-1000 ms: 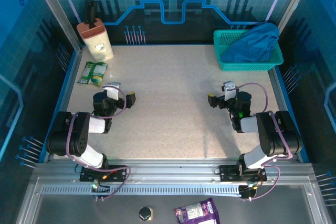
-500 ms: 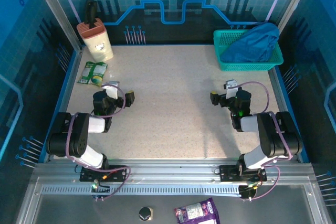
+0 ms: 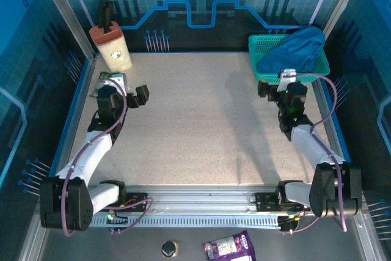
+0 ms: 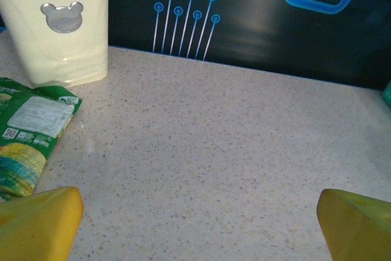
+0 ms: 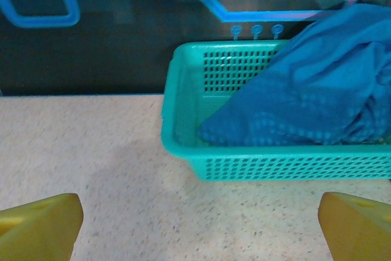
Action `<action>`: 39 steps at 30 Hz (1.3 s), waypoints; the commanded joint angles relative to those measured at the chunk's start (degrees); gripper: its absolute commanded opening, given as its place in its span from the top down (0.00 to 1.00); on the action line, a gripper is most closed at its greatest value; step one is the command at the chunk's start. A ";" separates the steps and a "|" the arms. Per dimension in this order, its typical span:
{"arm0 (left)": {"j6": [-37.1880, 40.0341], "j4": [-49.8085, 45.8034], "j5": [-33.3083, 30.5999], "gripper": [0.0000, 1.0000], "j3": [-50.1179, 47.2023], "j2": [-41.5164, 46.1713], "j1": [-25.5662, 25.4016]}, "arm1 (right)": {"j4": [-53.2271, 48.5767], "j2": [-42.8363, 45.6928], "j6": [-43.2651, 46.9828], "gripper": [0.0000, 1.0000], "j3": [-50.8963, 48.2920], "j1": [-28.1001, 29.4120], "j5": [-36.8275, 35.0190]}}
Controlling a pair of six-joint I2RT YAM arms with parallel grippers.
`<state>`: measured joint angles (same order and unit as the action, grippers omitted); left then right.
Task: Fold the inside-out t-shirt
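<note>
Top view: table (image 3: 201, 126) speckled beige, blue walls round it

T-shirt (image 3: 294, 48) – blue, bunched up, lying in teal mesh basket (image 3: 287, 78) at upper right of frame. Cloth heaps over the basket's right side and back rim, not spread out, not folded. Nothing grips it

R gripper (image 3: 281, 88) – right of centre, just below the basket's front wall, apart from it. Jaws released, spread wide, nothing between them. R wrist view: yellow fingertips (image 5: 40, 227) in the two bottom corners, bare table between; basket and shirt fill upper right, shirt sagging down inside the front wall

L gripper (image 3: 126, 91) – left-middle of frame, near left table edge. Jaws released too, wide apart, holding nothing. L wrist view: cream container (image 4: 58, 25) w/ silver bear badge at upper left, green snack packet (image 4: 33, 126) flat on table just below it at left edge, both apart from the fingertips
</note>
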<state>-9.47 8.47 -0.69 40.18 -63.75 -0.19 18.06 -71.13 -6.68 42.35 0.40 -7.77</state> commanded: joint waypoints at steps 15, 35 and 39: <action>2.08 -35.80 3.65 0.01 13.61 5.77 0.19 | -44.82 -37.59 -15.70 0.17 53.88 -8.85 -5.69; 2.91 -33.78 5.14 0.01 11.06 6.09 0.27 | -35.51 -73.98 -34.88 0.18 89.78 -13.66 -1.72; 3.10 -33.78 4.73 0.01 10.88 6.09 0.27 | -34.39 -78.62 -35.20 0.24 95.64 -13.18 -1.88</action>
<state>-7.35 -25.21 3.40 52.23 -58.43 -0.16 -18.48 -147.22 -40.23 133.53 -13.43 -10.04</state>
